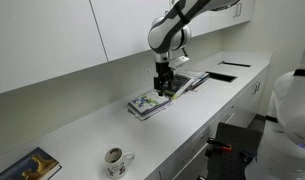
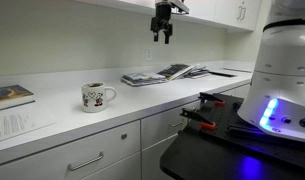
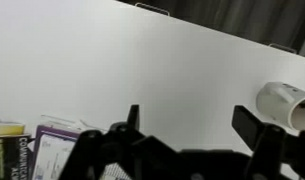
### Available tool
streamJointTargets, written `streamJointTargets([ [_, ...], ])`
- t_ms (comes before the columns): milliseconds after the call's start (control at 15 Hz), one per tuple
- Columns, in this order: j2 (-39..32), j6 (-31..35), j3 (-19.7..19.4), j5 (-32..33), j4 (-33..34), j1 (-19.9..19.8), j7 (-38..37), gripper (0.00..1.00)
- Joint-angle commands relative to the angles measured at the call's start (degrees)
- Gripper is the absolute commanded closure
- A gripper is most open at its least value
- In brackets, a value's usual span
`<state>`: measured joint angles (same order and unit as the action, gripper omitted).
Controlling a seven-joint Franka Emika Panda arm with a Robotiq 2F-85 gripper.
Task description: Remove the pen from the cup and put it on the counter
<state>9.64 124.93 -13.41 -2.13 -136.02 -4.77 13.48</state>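
The cup is a small white mug with dark marks, standing on the white counter near its front edge; it also shows in an exterior view. I cannot make out the pen in any view. My gripper hangs high above the counter over a pile of magazines, far from the cup, and shows near the wall cabinets in an exterior view. In the wrist view my gripper is open and empty. A white rounded thing at the right edge looks like the cup.
A pile of magazines lies under the gripper and shows in an exterior view. A book lies at the counter's end. White wall cabinets hang above. Dark equipment stands in front of the drawers.
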Motion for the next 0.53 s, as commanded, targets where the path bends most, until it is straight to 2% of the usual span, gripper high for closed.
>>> streamJointTargets([
  [0, -0.1, -0.1, 1.2, -0.2, 0.1, -1.2, 0.2, 0.0],
  [267, 0.0, -0.1, 1.2, -0.2, 0.1, -1.2, 0.2, 0.0],
  [467, -1.1, 1.6, 1.8, -9.4, -1.4, 0.1, -3.7, 0.0],
])
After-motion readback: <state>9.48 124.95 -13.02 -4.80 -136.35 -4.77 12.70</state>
